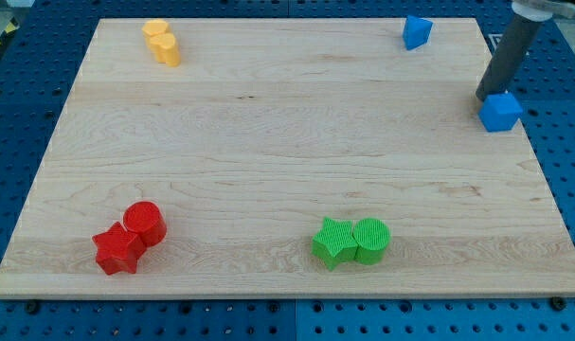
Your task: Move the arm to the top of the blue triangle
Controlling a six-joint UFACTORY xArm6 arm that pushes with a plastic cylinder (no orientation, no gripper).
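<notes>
The blue triangle (pixel 417 31) lies at the view's top edge of the wooden board (pixel 287 142), right of centre. My tip (pixel 486 98) is at the board's right edge, touching the upper left side of a blue cube (pixel 501 112). The tip is well to the right of and below the blue triangle. The dark rod rises from the tip to the view's top right corner.
Two yellow blocks (pixel 162 42) sit together at the top left. A red cylinder (pixel 145 223) and a red star (pixel 117 250) touch at the bottom left. A green star (pixel 333 242) and a green cylinder (pixel 371 239) touch at the bottom centre.
</notes>
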